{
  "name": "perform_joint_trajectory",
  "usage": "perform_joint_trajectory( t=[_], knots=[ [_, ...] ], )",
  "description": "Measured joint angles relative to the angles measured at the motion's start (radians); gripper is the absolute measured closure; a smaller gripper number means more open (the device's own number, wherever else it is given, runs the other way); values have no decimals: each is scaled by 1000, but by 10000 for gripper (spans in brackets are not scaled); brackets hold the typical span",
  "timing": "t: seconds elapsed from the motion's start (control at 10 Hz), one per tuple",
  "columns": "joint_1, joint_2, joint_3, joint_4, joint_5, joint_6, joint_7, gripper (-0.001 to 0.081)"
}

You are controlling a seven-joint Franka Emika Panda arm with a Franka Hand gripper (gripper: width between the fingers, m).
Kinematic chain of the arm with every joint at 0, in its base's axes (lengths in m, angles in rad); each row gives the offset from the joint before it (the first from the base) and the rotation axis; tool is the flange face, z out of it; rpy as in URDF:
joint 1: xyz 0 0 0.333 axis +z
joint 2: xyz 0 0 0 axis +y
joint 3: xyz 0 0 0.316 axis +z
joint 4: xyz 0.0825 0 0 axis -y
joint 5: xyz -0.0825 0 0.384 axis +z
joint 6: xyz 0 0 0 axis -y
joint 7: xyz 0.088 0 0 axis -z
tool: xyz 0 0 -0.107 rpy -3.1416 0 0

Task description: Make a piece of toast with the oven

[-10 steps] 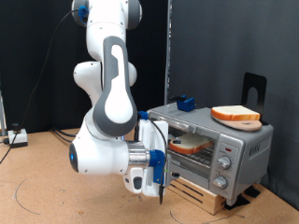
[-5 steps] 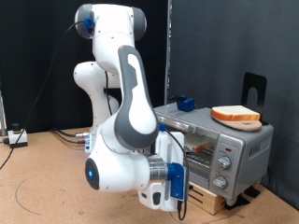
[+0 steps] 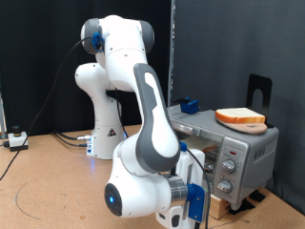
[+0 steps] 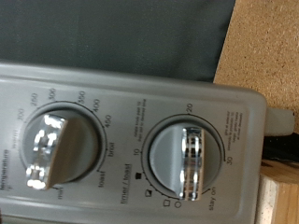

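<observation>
The silver-grey oven (image 3: 244,151) stands at the exterior view's right on a wooden board (image 3: 221,204). A slice of toast (image 3: 240,117) lies flat on the oven's top. My gripper (image 3: 197,205) hangs low in front of the oven's door, just left of its knob panel (image 3: 228,168); my arm hides most of the door and the inside. The wrist view shows the panel close up: the temperature knob (image 4: 54,155) and the timer knob (image 4: 187,164). No fingers show in the wrist view.
A small blue block (image 3: 189,104) sits on the oven's top at its back left. A black stand (image 3: 259,91) rises behind the oven. Cables (image 3: 67,138) and a white box (image 3: 17,140) lie on the brown floor at the exterior view's left.
My arm has swung towards the exterior view's right and lower, bringing the hand from in front of the left part of the oven's door towards the knob panel. The toast on top has not moved.
</observation>
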Motion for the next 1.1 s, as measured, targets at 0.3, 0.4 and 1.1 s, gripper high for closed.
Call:
perform_joint_trajectory(
  t=[0.3,0.4,1.1],
  knots=[
    [1,10,19,-6,3,0,-8,-3],
    [4,10,30,-10,3,1,-17,-3],
    [29,10,67,-42,15,71,-28,-3]
  ],
)
